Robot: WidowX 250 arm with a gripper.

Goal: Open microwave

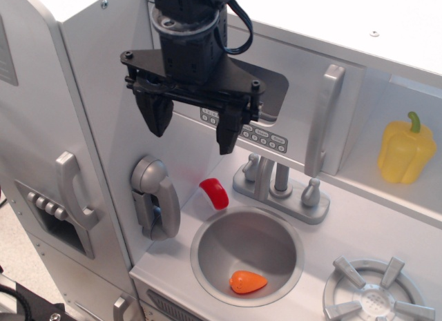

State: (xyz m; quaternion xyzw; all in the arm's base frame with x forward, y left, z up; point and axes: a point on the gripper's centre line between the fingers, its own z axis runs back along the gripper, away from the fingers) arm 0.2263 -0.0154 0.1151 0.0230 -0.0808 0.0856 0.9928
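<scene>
The microwave (304, 86) is a grey compartment at the upper middle, its door closed. The door has a clear rounded window partly hidden behind my gripper, a row of small buttons (266, 137) along the bottom and a long vertical silver handle (323, 121) at its right side. My black gripper (193, 128) hangs in front of the door's left part, left of the handle and apart from it. Its two fingers (157, 112) point down, spread apart, with nothing between them.
A yellow pepper (406, 152) sits on the doorless shelf at right. Below are a faucet (280, 186), a round sink (207, 255) holding an orange piece (247, 282), a red piece (215, 193), a toy phone (155, 197), a burner (376, 297) and the fridge door (41, 148) at left.
</scene>
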